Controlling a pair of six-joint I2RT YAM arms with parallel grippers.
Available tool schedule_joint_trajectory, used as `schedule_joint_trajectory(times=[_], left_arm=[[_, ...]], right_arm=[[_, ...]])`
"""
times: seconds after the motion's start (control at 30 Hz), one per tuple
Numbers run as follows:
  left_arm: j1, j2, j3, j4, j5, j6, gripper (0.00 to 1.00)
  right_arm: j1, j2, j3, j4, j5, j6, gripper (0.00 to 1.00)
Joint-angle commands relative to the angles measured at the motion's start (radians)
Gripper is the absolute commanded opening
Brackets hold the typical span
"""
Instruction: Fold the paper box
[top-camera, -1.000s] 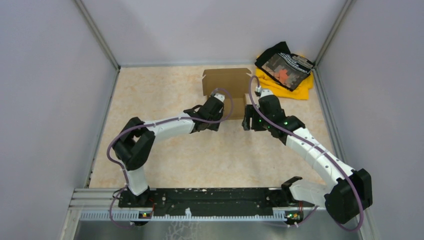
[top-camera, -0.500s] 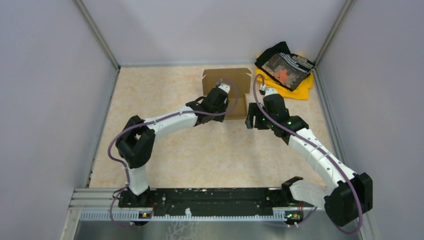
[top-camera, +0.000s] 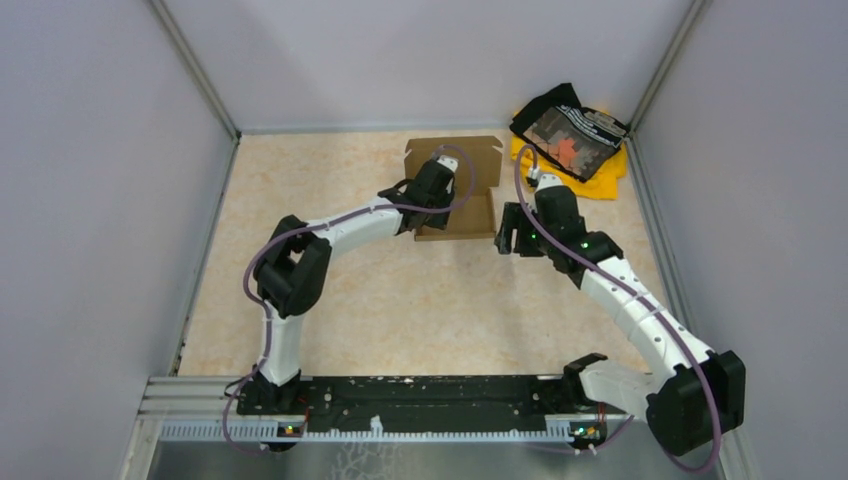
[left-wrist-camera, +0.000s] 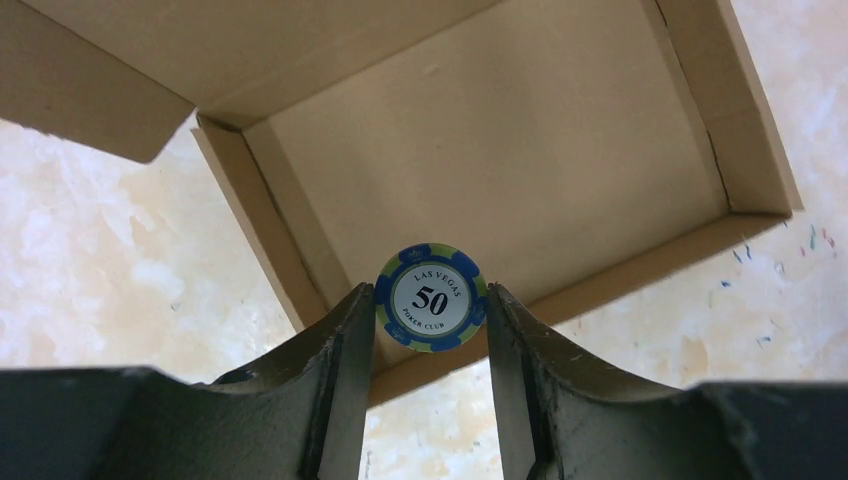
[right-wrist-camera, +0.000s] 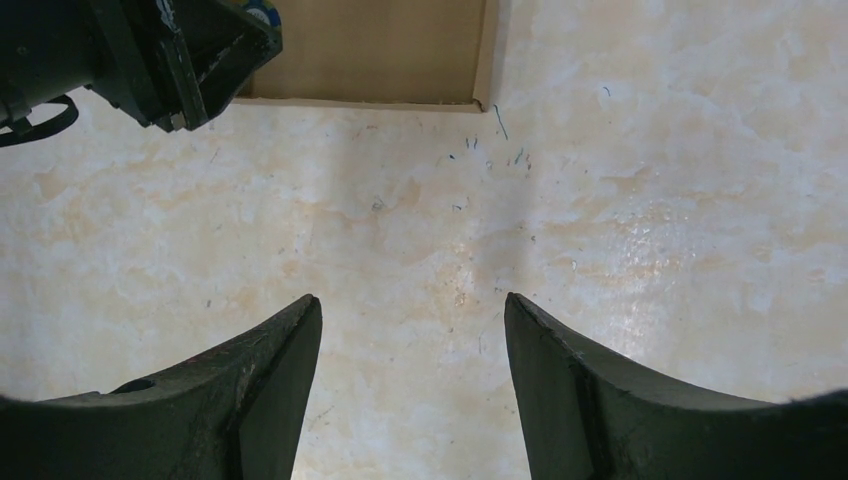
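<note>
The paper box (top-camera: 485, 165) sits at the far middle of the table (top-camera: 400, 300), just left of a pile of black and yellow cloth (top-camera: 590, 180) in the far right corner. It is partly folded. Its tray has low walls standing on all four sides and lies open to the top. The lid panel extends from the tray's far edge, with a rounded side flap showing at its left end. Whether the lid stands upright or leans back cannot be told.

The left gripper (left-wrist-camera: 431, 312) reaches over the near left part of the tray. Its fingers (left-wrist-camera: 340, 345) are clamped on the edges of a round poker chip (left-wrist-camera: 432, 298). The chip is blue and green with a white centre, printed "LAS VEGAS 50 POKER CLUB". In the left wrist view the chip is held face-on, above the tray's near wall and the brown floor (left-wrist-camera: 500, 150) inside it.

The right gripper (right-wrist-camera: 412, 320) hangs just beside the tray's near right corner, over bare table and apart from the cardboard. Its fingers (right-wrist-camera: 275, 355) stand apart with nothing between them. In the right wrist view the tray's corner (right-wrist-camera: 400, 50) lies at the top edge, and the dark body of the left gripper shows at the upper left.
</note>
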Motion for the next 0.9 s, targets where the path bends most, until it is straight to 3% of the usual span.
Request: schedule_joint_trajectory(times=[0.0,0.13,0.2,0.33,0.5,0.7,0.8,0.87], left_arm=[[0.028,0.039,0.073,0.053,0.051,0.02,0.49],[0.032,0.086,0.118,0.071,0.077,0.031,0.52],[0.036,0.109,0.134,0.085,0.078,0.034,0.67],[0.051,0.144,0.159,0.1,0.084,0.033,0.84],[0.062,0.097,0.123,0.114,0.083,0.029,0.85],[0.063,-0.144,-0.017,0.136,0.049,0.019,0.85],[0.076,-0.242,-0.066,0.119,0.022,0.021,0.81],[0.104,-0.28,-0.103,0.094,0.01,0.005,0.74]], right_arm=[[-0.028,-0.019,-0.013,0.046,-0.037,-0.019,0.66],[-0.041,-0.006,-0.017,0.063,-0.051,-0.017,0.66],[-0.045,0.003,-0.016,0.07,-0.055,-0.014,0.67],[-0.051,0.023,-0.01,0.084,-0.062,-0.009,0.67],[-0.066,0.05,-0.001,0.106,-0.065,0.007,0.7],[-0.146,0.143,0.046,0.187,-0.11,0.059,0.7],[-0.177,0.239,0.11,0.215,-0.124,0.071,0.68],[-0.191,0.315,0.166,0.224,-0.127,0.067,0.63]])
